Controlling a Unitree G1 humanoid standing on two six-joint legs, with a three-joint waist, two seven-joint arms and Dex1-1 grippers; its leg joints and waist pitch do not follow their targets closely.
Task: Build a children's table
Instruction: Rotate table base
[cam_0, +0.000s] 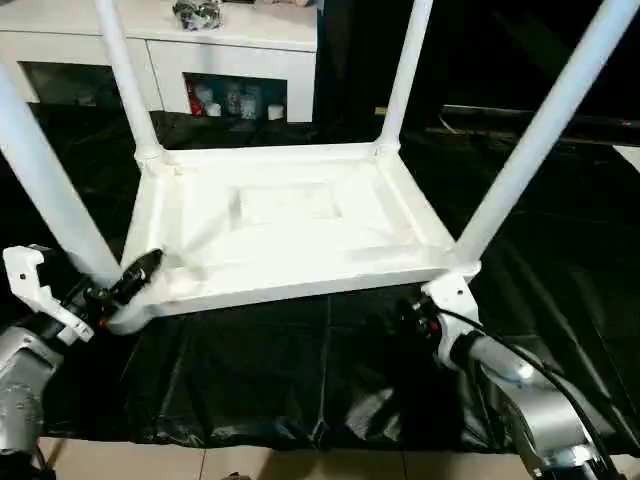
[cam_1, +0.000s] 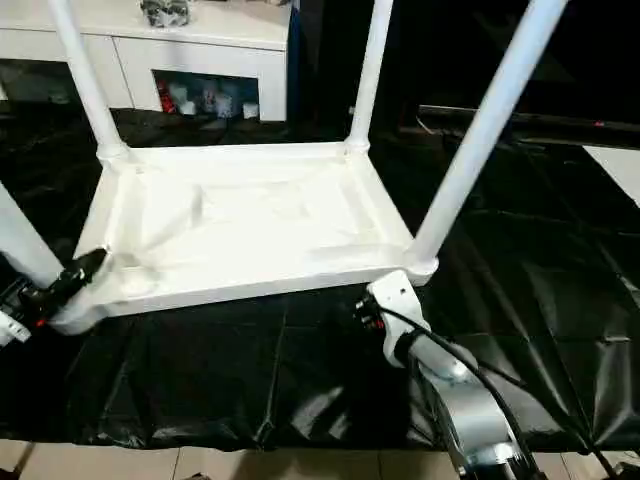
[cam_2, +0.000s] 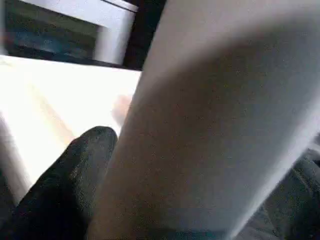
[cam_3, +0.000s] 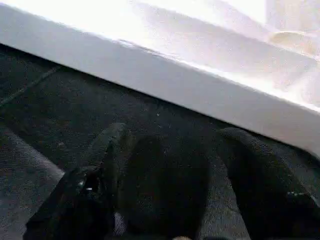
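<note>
the table top (cam_0: 290, 225) is lying underside up on a black sheet (cam_0: 270, 380) on the floor, with four white legs (cam_0: 535, 140) standing up from its corner sockets. the left hand (cam_0: 125, 280) is gripping the near-left leg (cam_0: 45, 190) at its base, fingers clamped on it. the right hand (cam_3: 170, 170) is hovering just before the top's near edge by the near-right corner, fingers apart and holding nothing.
</note>
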